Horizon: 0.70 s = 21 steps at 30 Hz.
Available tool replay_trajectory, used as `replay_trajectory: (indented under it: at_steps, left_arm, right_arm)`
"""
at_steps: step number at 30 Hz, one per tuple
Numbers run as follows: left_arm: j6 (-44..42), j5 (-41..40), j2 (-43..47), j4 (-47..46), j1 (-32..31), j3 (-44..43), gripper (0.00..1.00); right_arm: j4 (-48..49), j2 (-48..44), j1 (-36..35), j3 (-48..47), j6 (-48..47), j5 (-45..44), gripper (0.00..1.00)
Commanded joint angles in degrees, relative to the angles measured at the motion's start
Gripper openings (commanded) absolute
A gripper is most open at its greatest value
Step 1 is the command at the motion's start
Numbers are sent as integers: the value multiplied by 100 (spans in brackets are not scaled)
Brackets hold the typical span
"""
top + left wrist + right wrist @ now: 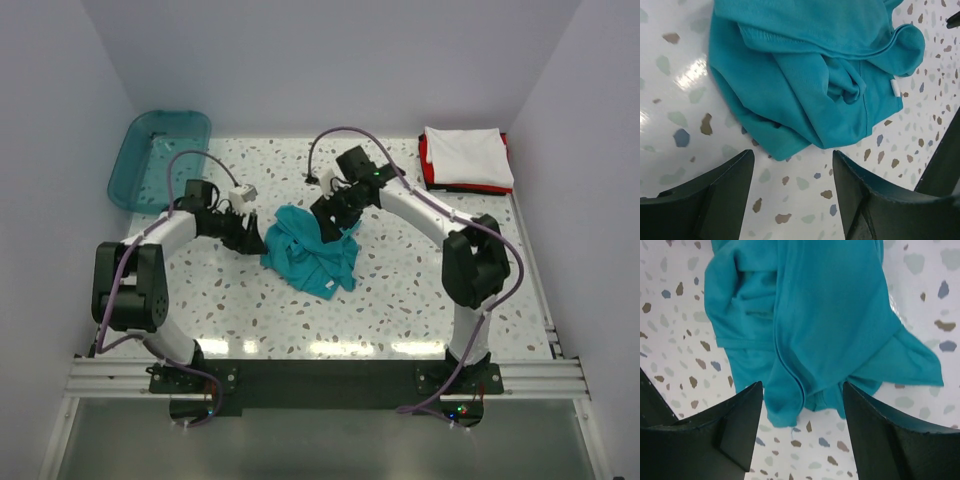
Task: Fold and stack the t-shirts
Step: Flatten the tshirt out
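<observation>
The left gripper [792, 167] stands with its fingers spread and nothing between them, low over the speckled table [400, 300] just at the 9 o'clock edge of the teal-blue t-shirt [308, 255]. The right gripper [802, 392] is likewise spread and empty, poised over the shirt's 12 to 1 o'clock edge, where a doubled hem runs toward the gap between its fingers. The shirt itself lies crumpled in a heap at the middle of the table, layers rolled over one another. At about 2 o'clock from it, near the far right corner, a folded white t-shirt [468, 155] rests on a folded red t-shirt [425, 150]; a translucent teal bin [160, 155] sits at 10 o'clock. The step in hand looks to be spreading the heap flat. To do it well, each gripper should probably pinch a single outer edge, not a bunched fold, then draw toward 9 and 3 o'clock so the cloth opens without twisting.
</observation>
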State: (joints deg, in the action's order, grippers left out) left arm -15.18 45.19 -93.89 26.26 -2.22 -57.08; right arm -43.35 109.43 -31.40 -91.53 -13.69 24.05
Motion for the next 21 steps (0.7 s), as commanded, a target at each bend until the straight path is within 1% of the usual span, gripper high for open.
replay_trajectory:
  at_steps: [1,4,8,11,14,15,16,18,19,20,21]
  left_arm:
    - [832,244,-24,-534,20,320,70]
    - [1122,332,-235,-692,20,391,73]
    - [1473,411,-534,-956,2,400,76]
    - [1842,482,-727,-1201,-50,373,75]
    - [1922,474,-877,-1281,-138,364,74]
    - [1931,430,-947,-1299,-165,364,71]
    - [1948,377,-965,-1325,-174,373,70]
    - [2001,333,-1087,-1369,-174,329,61]
    - [2001,341,-1131,-1343,-174,294,56]
    - [2001,411,-1184,-1282,-174,207,41]
    - [1984,490,-1237,-1247,-174,162,32]
  right_arm:
    - [134,358,-261,-445,-54,-339,68]
    - [64,588,-437,-620,-160,-480,66]
    - [-59,773,-569,-595,-353,-612,65]
    - [-103,834,-622,-463,-423,-612,66]
    - [-77,861,-666,-262,-485,-717,68]
    - [-7,800,-675,-173,-494,-779,67]
    - [54,765,-675,-25,-511,-849,61]
    - [134,668,-675,64,-573,-1086,49]
    - [134,624,-675,82,-573,-1165,34]
    - [56,598,-666,74,-634,-1227,24]
    - [3,563,-649,56,-678,-1306,11]
